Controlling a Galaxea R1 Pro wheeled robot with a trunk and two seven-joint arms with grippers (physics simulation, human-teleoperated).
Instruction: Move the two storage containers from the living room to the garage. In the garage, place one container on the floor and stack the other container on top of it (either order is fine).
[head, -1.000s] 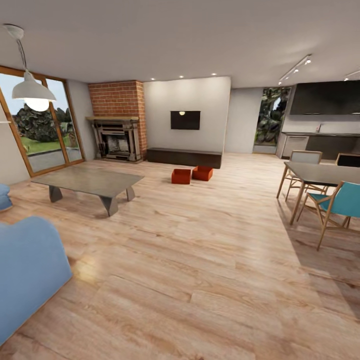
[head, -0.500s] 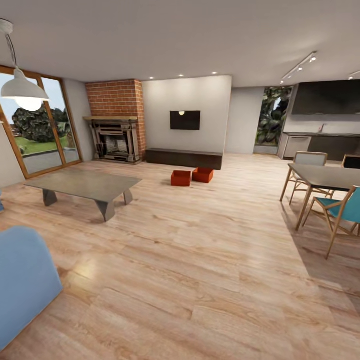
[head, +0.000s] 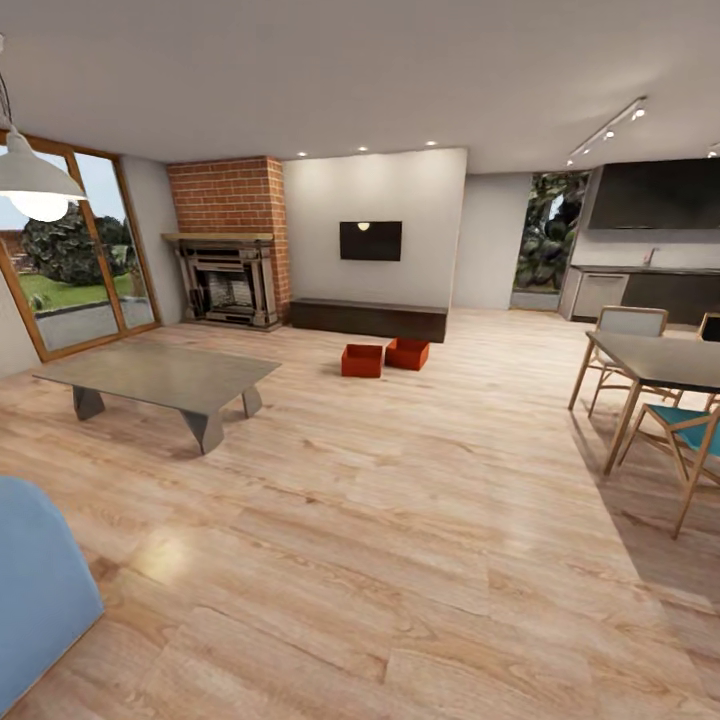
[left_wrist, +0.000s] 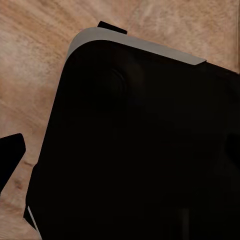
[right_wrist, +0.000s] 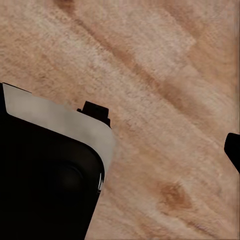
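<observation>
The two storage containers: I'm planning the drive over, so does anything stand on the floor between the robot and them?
Nothing visible: bare wood-plank floor leads to the two storage containers, with the coffee table and dining table off to either side.

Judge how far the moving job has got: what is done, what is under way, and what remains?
Done: nothing yet. Both red bins, the left one and the right one, sit side by side on the living room's wood floor in front of the low dark cabinet. Under way: the head camera faces them from across the room. Left: carrying both bins to the garage and stacking them.
</observation>
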